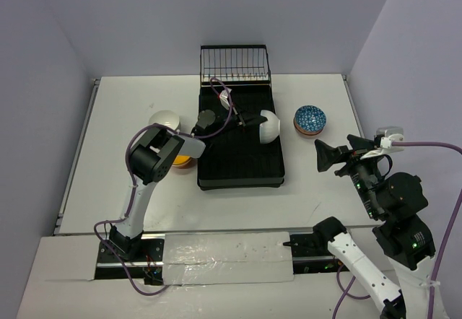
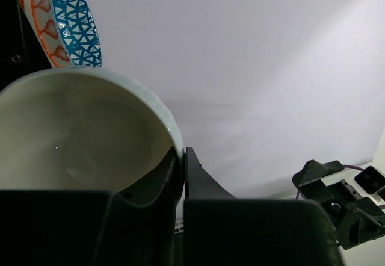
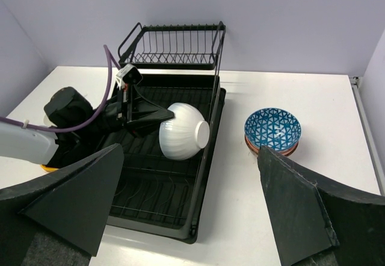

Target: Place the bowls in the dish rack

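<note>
The left gripper (image 1: pixel 253 121) is clamped on the rim of a white bowl (image 1: pixel 269 125), holding it on its side over the rack's (image 1: pixel 238 171) right edge, mouth facing left. The right gripper (image 1: pixel 323 156) gapes empty and is the one nearer the blue bowls (image 1: pixel 310 118).

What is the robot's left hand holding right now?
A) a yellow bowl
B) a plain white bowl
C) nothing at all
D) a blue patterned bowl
B: the left hand pinches the rim of a plain white round bowl, which is tipped on its side over the black slatted dish rack.
</note>
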